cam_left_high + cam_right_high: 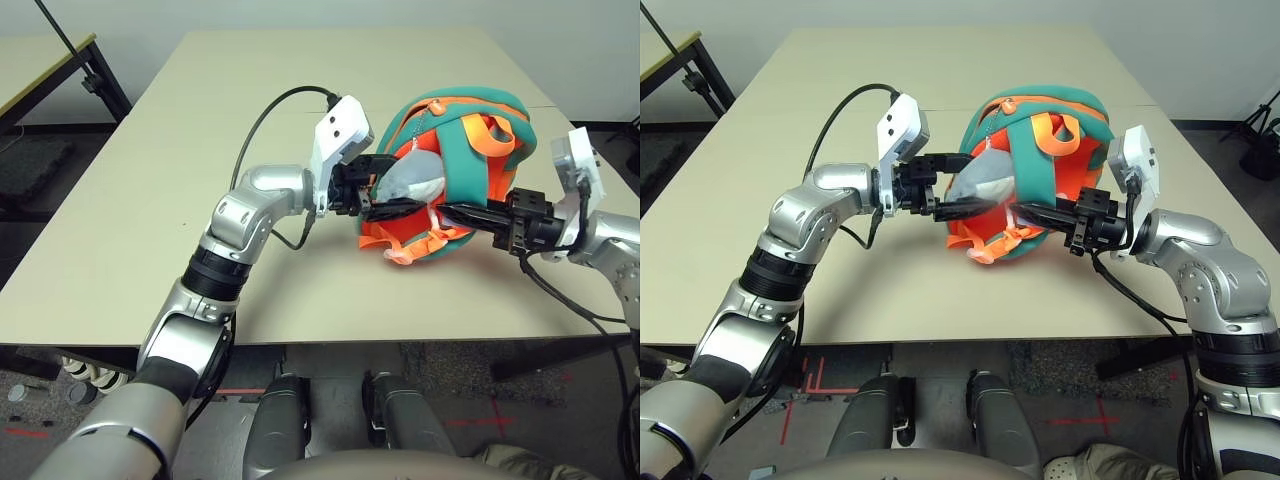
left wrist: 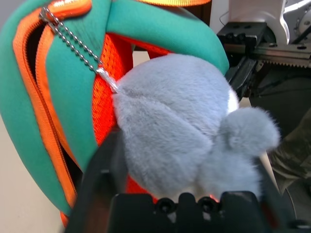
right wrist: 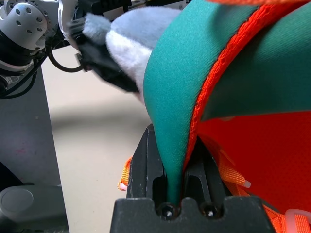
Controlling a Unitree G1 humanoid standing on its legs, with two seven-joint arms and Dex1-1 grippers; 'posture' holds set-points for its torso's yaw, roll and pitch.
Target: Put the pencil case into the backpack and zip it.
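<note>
The teal and orange backpack (image 1: 470, 140) lies on the beige table (image 1: 140, 200), right of centre, its orange zip edge (image 2: 46, 126) gaping. A grey-and-white plush toy (image 1: 415, 178) hangs from it on a bead chain (image 2: 73, 46). My left gripper (image 1: 400, 185) reaches in from the left, its two fingers still open and closing around the plush toy (image 2: 175, 126). From the right, my right gripper (image 1: 450, 211) is shut on a fold of the backpack's teal fabric (image 3: 175, 107) at its lower edge. The pencil case is out of view.
Loose orange straps (image 1: 410, 250) spill from under the backpack toward the table's front edge. A black cable (image 1: 265, 115) loops over my left wrist. Another table (image 1: 40, 60) stands at the far left, and dark stands (image 1: 1260, 140) at the far right.
</note>
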